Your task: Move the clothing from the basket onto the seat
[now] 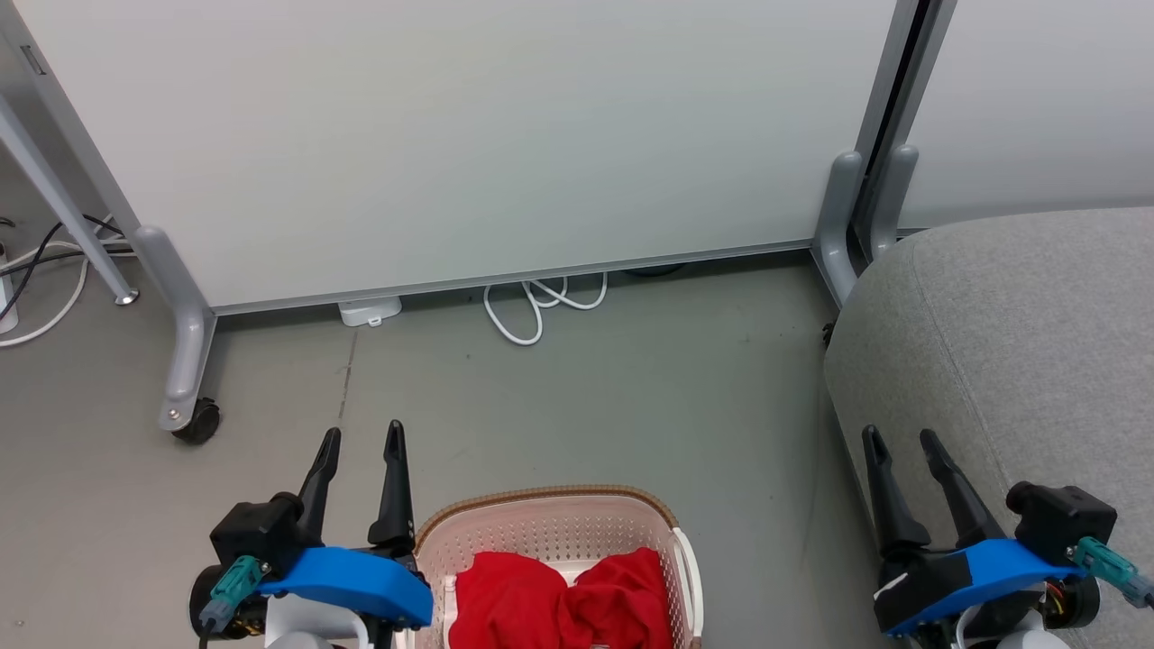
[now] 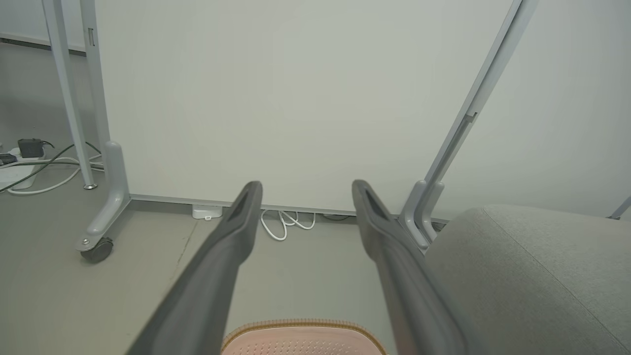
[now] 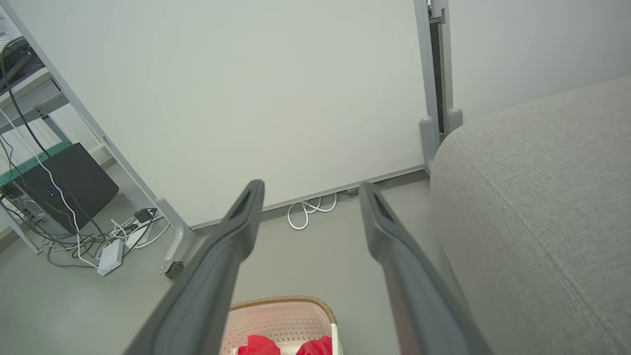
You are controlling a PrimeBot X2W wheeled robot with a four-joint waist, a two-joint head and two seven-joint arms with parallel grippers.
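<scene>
Jaws stand wide and empty on the left gripper (image 1: 362, 429) and right gripper (image 1: 899, 434). The large grey rounded fabric seat (image 1: 1019, 342) lies rightward. The cream perforated plastic basket (image 1: 550, 532), beside the left gripper, holds crumpled bright-red soft clothing (image 1: 559, 599): likely light and limp, best pinched at a raised fold.

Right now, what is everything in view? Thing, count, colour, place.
basket: one, cream-white with brown rim, on the floor
clothing: one heap, looks like two pieces, red, inside the basket
seat: one, grey, right of the basket
partition panels: two, white with grey frames, behind
caster: one, black, under the left panel's foot
cable coil: one, white, on the floor below the panel
dark box: one, black, far left
left hand: one, black fingers, open, left of the basket
right hand: one, black fingers, open, beside the seat
</scene>
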